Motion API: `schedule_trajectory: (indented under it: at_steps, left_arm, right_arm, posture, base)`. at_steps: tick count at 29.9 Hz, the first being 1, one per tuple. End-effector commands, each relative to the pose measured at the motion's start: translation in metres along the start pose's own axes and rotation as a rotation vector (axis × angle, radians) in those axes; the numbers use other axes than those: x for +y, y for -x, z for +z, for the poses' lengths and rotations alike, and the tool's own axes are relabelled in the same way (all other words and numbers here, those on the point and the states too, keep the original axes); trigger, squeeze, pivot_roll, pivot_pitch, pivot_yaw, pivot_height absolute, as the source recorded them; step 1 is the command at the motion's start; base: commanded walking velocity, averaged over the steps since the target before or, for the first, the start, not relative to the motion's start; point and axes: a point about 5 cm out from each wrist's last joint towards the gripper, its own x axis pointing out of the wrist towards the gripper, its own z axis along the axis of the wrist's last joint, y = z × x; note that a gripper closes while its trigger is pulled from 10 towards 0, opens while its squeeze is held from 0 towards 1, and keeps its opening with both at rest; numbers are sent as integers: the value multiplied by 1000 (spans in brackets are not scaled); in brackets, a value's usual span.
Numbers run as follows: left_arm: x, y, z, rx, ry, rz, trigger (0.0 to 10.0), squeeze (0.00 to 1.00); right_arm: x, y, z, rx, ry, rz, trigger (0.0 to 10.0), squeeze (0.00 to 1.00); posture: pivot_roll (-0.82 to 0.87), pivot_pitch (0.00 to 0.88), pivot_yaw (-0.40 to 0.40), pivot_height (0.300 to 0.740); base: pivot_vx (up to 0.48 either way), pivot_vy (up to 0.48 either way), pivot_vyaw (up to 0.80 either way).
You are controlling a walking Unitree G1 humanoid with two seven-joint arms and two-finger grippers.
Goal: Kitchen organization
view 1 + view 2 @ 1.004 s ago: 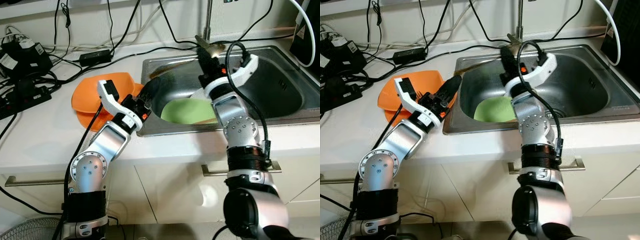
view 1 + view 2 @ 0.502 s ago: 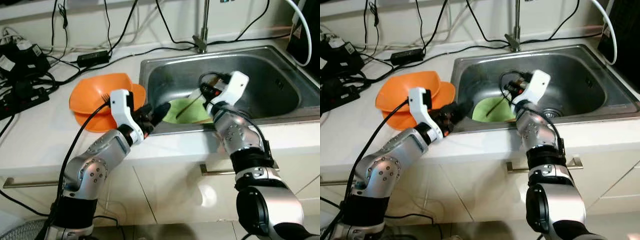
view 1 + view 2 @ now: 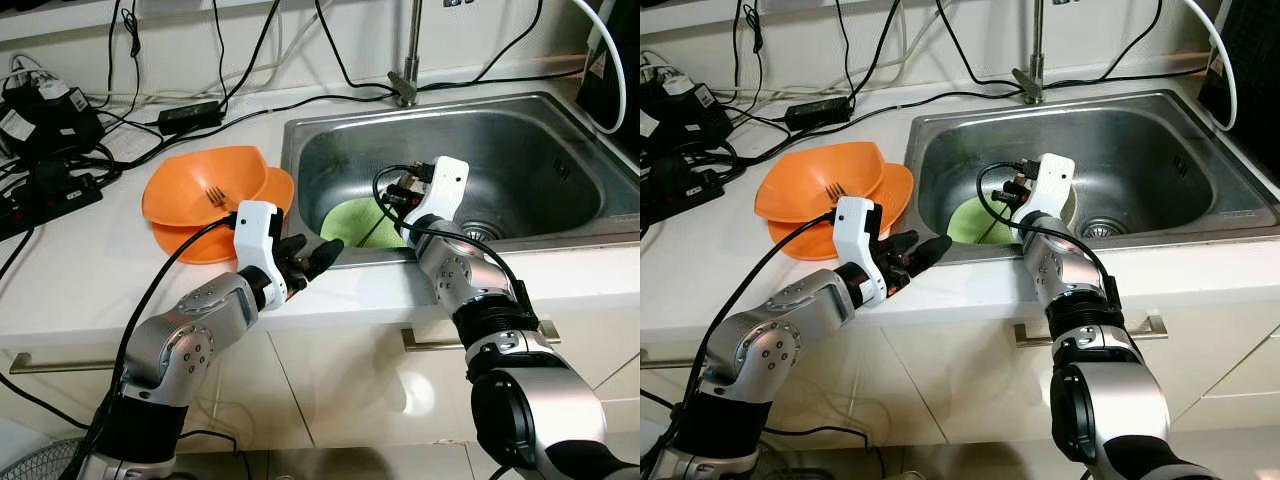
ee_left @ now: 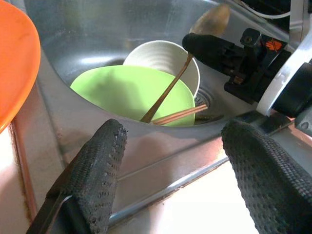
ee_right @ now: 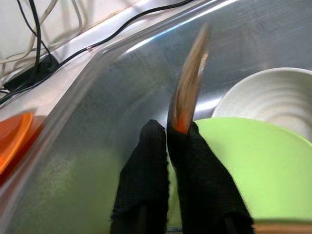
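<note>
Right gripper (image 5: 168, 146) clenched on wooden spoon (image 5: 187, 92) mid-frame above green plate (image 4: 129, 92), left gripper (image 4: 170, 165) released, left wrist view adds chopsticks (image 4: 178, 115), white bowl (image 4: 163, 58).

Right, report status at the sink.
Right gripper shut on wooden spoon over green plate. Left gripper open at sink edge. White bowl behind.

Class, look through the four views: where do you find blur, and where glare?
Right wrist view: the wooden spoon in the right end effector is smeared by blur. Left wrist view: the spoon bowl is soft, the left end effector's fingers sharp. Left eye view: bright glare on the cabinet door.
</note>
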Motion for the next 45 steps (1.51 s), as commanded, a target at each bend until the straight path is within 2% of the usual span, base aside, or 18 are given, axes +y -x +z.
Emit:
schedule_trajectory:
  at_steps: [1, 16, 20, 23, 25, 27, 31, 32, 33, 34, 35, 36, 39, 45]
  left_arm:
    - [5, 2, -3, 27, -14, 14, 10000, 0]
    - [5, 1, -4, 39, -25, 15, 10000, 0]
    - [10, 0, 9, -44, -87, 88, 10000, 0]
    - [18, 1, 31, -167, -169, 199, 10000, 0]
    - [20, 2, 34, -188, -178, 217, 10000, 0]
    - [22, 6, 45, -267, -179, 247, 10000, 0]
    - [22, 8, 48, -296, -180, 256, 10000, 0]
    - [20, 10, 51, -332, -181, 261, 10000, 0]
    - [19, 12, 54, -367, -180, 258, 10000, 0]
    - [17, 14, 56, -394, -181, 256, 10000, 0]
    - [16, 16, 58, -421, -187, 254, 10000, 0]
    - [12, 19, 61, -454, -197, 245, 10000, 0]
    - [9, 24, 62, -492, -213, 244, 10000, 0]
    - [24, 36, 61, -526, -264, 413, 10000, 0]
  right_arm:
    - [5, -1, -15, 69, 3, 17, 10000, 1000]
    - [7, -2, -15, 78, -36, 34, 10000, 1000]
    - [10, -2, -8, 12, -4, 62, 10000, 1000]
    - [20, 1, 8, -107, 6, 147, 10000, 1000]
    - [22, 1, 10, -122, 4, 160, 10000, 1000]
    - [31, 7, 19, -174, -38, 249, 10000, 1000]
    - [34, 11, 21, -189, -17, 281, 10000, 1000]
    - [35, 16, 22, -206, 1, 307, 10000, 973]
    - [36, 19, 23, -223, 13, 319, 10000, 714]
    - [36, 21, 24, -235, 20, 326, 10000, 714]
    - [36, 24, 26, -253, 27, 335, 10000, 47]
    - [37, 29, 29, -279, 37, 357, 10000, 0]
    - [39, 36, 31, -293, 53, 382, 10000, 0]
    - [41, 43, 30, -281, 68, 417, 10000, 0]
  posture:
    - [5, 8, 141, 740]
    - [6, 9, 141, 740]
    - [7, 8, 140, 740]
    - [7, 7, 139, 740]
    - [7, 7, 139, 740]
    - [3, 6, 137, 740]
    - [2, 6, 136, 740]
    - [-2, 5, 136, 740]
    - [-4, 8, 136, 740]
    - [-5, 7, 136, 740]
    - [-5, 8, 134, 740]
    - [-6, 8, 134, 740]
    - [-8, 9, 134, 740]
    - [-9, 8, 134, 740]
  base:
    - [0, 0, 0]
    - [0, 0, 0]
    - [0, 0, 0]
    - [0, 0, 0]
    - [0, 0, 0]
    - [0, 0, 0]
    - [0, 0, 0]
    - [0, 0, 0]
    - [0, 0, 0]
    - [0, 0, 0]
    - [0, 0, 0]
    - [0, 0, 0]
    - [0, 0, 0]
    - [0, 0, 0]
